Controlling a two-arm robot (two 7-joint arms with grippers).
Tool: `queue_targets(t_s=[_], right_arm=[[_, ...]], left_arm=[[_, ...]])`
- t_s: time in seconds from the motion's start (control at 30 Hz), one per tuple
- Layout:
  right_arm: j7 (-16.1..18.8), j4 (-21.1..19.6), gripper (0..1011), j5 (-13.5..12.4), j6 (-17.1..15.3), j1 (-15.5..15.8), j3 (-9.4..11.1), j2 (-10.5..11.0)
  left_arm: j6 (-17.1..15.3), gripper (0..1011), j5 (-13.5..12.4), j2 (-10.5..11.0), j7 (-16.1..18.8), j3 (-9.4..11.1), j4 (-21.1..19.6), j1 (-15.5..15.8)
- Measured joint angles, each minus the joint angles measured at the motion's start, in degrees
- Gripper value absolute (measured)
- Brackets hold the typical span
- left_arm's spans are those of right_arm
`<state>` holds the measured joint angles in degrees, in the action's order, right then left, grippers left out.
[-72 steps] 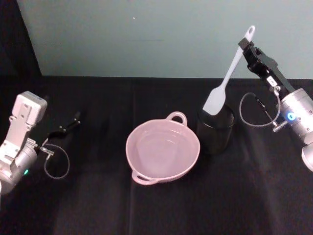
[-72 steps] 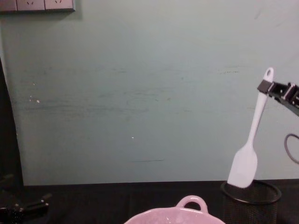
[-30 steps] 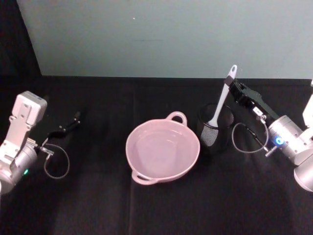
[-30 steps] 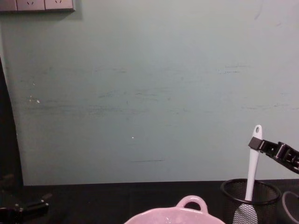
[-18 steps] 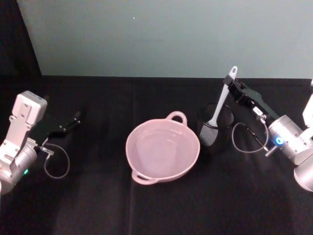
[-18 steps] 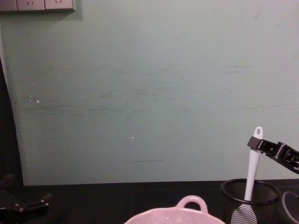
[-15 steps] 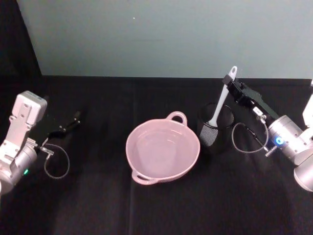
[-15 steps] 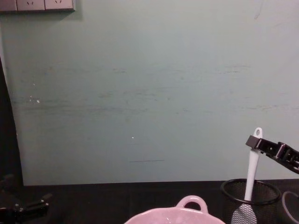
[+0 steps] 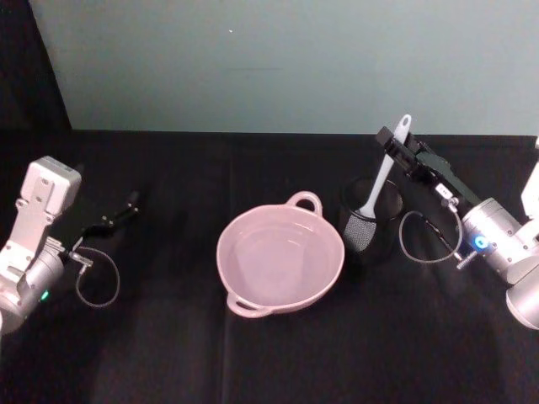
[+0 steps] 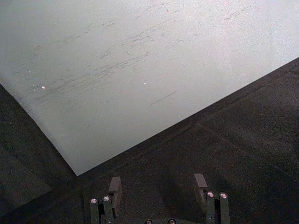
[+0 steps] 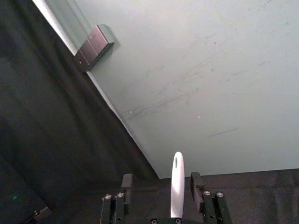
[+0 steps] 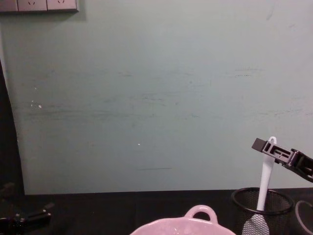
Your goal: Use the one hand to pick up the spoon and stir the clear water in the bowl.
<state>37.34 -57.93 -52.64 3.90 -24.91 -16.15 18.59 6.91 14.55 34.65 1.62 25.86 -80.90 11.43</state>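
The white spoon [image 9: 383,181] stands upright in a black wire-mesh cup [image 9: 370,234], its scoop down inside and its holed handle end up. My right gripper [image 9: 395,141] is at the top of that handle with its fingers open on either side; in the right wrist view the spoon [image 11: 176,184] sits between the fingers [image 11: 196,179] without touching them. From the chest the spoon [image 12: 264,181] rises out of the cup [image 12: 261,211] to the right gripper [image 12: 266,146]. The pink bowl [image 9: 221,252] sits left of the cup, water inside. My left gripper [image 9: 125,209] rests open at the far left.
A black cloth covers the table, and a pale green wall [image 9: 278,59] stands close behind it. The bowl's loop handle [image 12: 199,213] points toward the wall. A cable loop [image 9: 421,236] hangs at the right wrist beside the cup. Open cloth lies in front of the bowl.
The right arm lowered the spoon into the mesh cup, and in the last half second its fingers opened off the handle. The left arm stayed still.
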Motion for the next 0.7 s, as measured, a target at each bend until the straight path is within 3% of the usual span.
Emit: queue_targets(t_s=[0.13, 0.23, 0.3, 0.57, 0.7], right_arm=[[0.0, 0.0, 888, 0.0, 0.0, 0.0, 0.0, 0.0], [0.0, 0.0, 935, 0.0, 0.0, 0.0, 0.0, 0.0], [-0.4, -0.2, 995, 1.2, 0.7, 0.0, -0.4, 0.2], [-6.0, -4.1, 1002, 10.4, 5.6, 1.3, -2.0, 2.4], [-10.7, -8.0, 1002, 16.7, 6.9, 3.0, -2.8, 4.8]], left_arm=[[0.0, 1011, 0.0, 0.0, 0.0, 0.0, 0.0, 0.0], [0.0, 1011, 0.0, 0.0, 0.0, 0.0, 0.0, 0.0], [0.0, 1011, 0.0, 0.0, 0.0, 0.0, 0.0, 0.0], [0.0, 1011, 0.0, 0.0, 0.0, 0.0, 0.0, 0.0], [0.0, 1011, 0.0, 0.0, 0.0, 0.0, 0.0, 0.0]])
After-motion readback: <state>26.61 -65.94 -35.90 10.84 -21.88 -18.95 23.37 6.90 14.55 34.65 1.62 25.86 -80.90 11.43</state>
